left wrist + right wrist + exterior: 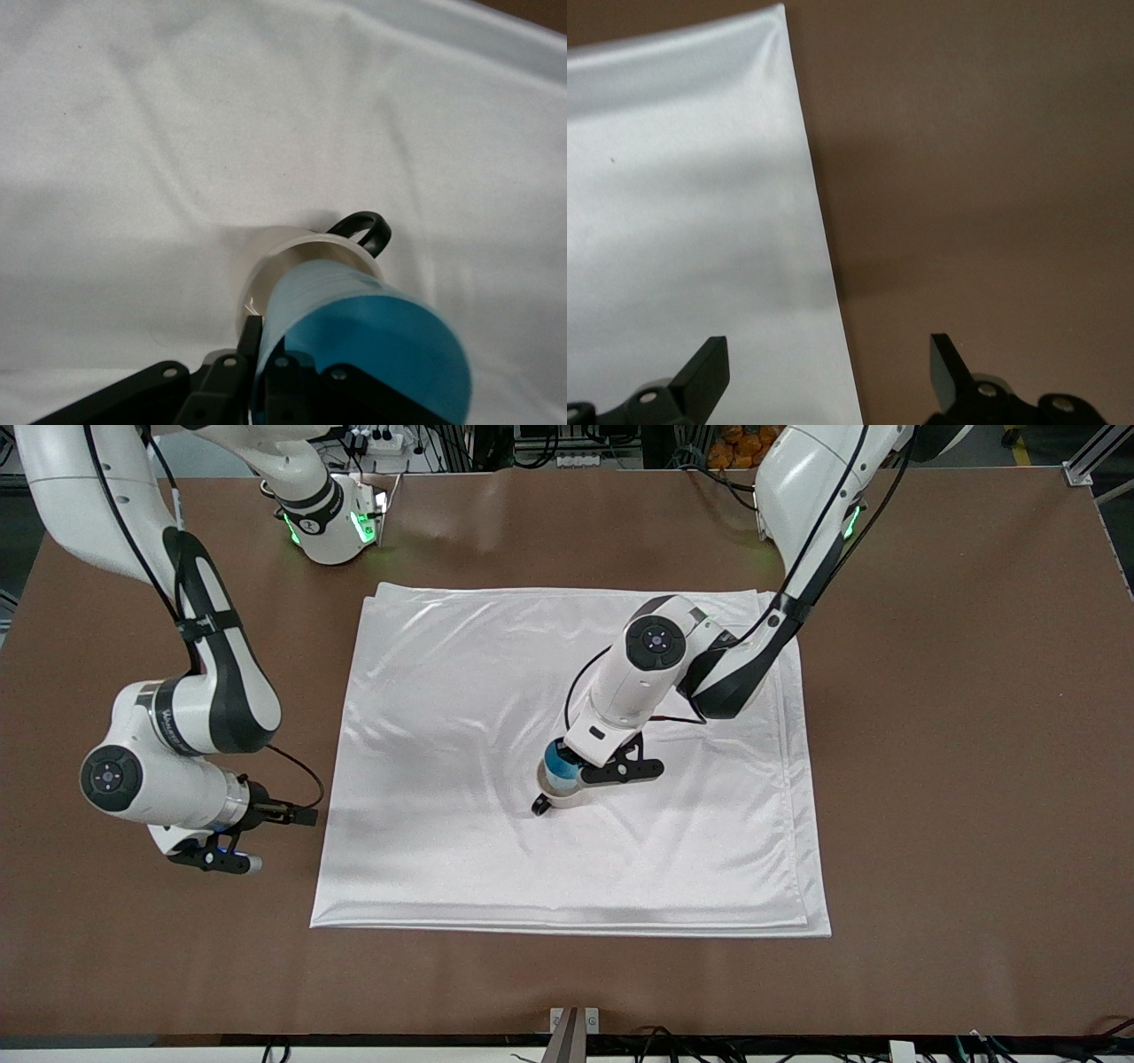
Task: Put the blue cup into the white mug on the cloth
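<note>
Blue cup (372, 341) sits in the white mug (301, 257), near the middle of the cloth (461, 717). The left gripper (578, 766) is pinched shut on the blue cup's rim; the cup looks tipped, maybe not all the way down. The right gripper (828, 367) moves wide open and empty over the cloth's edge at the right arm's end.
</note>
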Controlling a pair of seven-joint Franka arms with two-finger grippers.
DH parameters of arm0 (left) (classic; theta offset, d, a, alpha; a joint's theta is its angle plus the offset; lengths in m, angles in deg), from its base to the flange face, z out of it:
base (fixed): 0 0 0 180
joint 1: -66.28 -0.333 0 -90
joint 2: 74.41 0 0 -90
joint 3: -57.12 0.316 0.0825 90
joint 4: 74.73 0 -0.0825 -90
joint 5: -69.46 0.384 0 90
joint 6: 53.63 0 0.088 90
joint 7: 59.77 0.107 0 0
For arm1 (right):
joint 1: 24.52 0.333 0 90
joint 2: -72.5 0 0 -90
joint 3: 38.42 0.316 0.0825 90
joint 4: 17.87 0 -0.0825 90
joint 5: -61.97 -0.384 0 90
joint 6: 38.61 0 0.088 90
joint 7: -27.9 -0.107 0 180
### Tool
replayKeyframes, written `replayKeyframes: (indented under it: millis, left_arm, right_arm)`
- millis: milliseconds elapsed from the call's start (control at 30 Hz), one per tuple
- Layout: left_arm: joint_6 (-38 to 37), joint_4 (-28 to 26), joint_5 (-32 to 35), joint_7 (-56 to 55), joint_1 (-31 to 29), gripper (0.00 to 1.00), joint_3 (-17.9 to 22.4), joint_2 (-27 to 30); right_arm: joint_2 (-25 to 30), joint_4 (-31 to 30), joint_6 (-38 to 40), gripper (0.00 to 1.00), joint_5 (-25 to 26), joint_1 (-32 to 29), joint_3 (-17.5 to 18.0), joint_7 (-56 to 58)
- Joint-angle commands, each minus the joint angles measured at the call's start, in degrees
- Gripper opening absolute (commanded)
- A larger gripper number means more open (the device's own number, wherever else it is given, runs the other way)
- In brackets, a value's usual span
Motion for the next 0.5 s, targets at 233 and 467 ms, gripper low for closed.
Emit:
replayKeyframes:
  millis: [233, 467]
  left_arm:
    - [0.27, 2.16, 1.57, -1.24, 2.91, 1.00, 3.06, -1.42]
    - [0.27, 2.25, 1.57, -1.16, 2.83, 1.00, 3.23, -0.99]
  right_arm:
    - [15.50, -19.12, -2.21, 1.00, 1.11, -2.00, 0.62, 1.78]
    - [19.90, -21.42, -0.90, 1.00, 1.11, -4.46, 0.62, 7.40]
